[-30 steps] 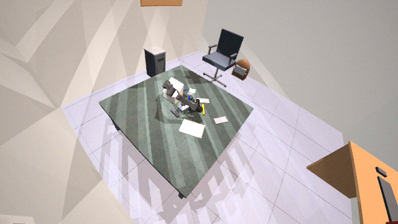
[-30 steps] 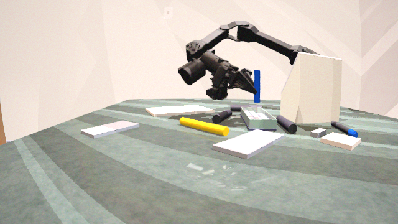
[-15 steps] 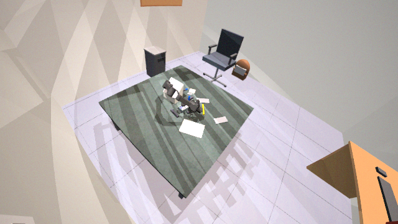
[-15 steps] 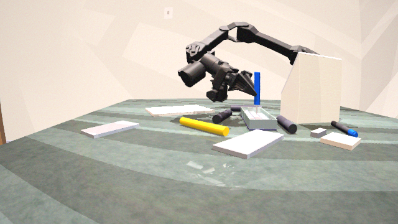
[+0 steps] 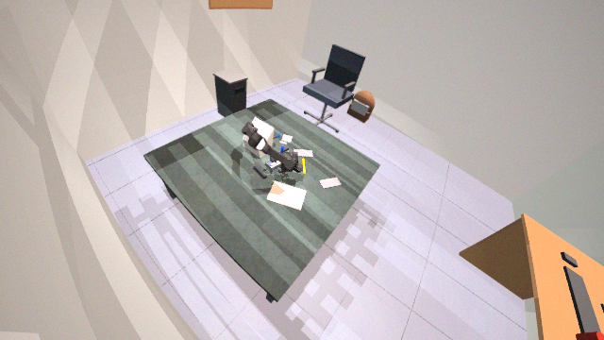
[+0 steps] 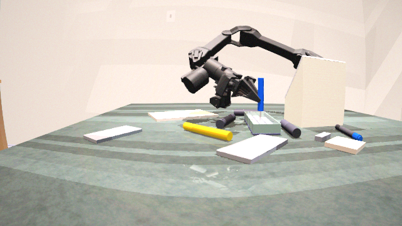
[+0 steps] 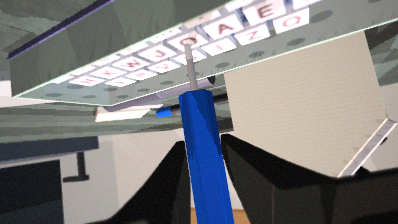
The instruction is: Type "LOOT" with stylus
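Here we see the gripper (image 7: 205, 165) clenched on the blue stylus (image 7: 202, 145), held upright so its thin grey tip meets the keyboard (image 6: 262, 123) squarely; in the wrist view the tip points toward 12 o'clock, touching a key that we read as O, presumably mid-word.

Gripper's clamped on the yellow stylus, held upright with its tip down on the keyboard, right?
Not yellow: the stylus in the gripper is blue, as the exterior view shows. The yellow cylinder lies loose on the desk. Otherwise right: upright, tip on the keyboard.
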Controlling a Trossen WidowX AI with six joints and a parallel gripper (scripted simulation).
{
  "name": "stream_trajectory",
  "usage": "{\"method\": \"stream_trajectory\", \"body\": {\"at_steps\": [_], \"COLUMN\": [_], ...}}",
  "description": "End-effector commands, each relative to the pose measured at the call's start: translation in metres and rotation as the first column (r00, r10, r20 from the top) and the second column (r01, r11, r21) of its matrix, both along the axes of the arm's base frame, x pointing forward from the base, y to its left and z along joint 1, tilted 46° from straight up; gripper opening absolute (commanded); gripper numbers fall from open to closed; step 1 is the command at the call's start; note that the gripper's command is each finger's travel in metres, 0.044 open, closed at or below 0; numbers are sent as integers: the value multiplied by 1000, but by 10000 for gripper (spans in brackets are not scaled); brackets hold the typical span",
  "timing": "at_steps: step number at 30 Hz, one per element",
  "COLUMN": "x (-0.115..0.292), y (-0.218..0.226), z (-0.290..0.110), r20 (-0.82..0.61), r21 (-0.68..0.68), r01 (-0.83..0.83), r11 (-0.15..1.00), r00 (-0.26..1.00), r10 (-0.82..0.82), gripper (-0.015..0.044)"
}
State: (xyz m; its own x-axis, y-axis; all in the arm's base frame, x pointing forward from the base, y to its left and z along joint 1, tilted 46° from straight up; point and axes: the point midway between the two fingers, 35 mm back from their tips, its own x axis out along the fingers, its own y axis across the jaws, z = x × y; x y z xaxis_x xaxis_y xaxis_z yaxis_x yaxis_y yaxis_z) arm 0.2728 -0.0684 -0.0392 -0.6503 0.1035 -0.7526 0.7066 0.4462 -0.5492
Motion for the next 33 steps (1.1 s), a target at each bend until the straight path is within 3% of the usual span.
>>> {"method": "stream_trajectory", "body": {"at_steps": [1,19,33], "x": [0,0,2], "y": [-2,-3,22], "z": [-2,-3,22], "r20": [-1,-1,28], "r21": [0,0,-4], "r01": [-3,-3,10], "r11": [1000,1000,1000], "r00": [1000,1000,1000], "r10": [3,3,-10], "gripper": [81,81,71]}}
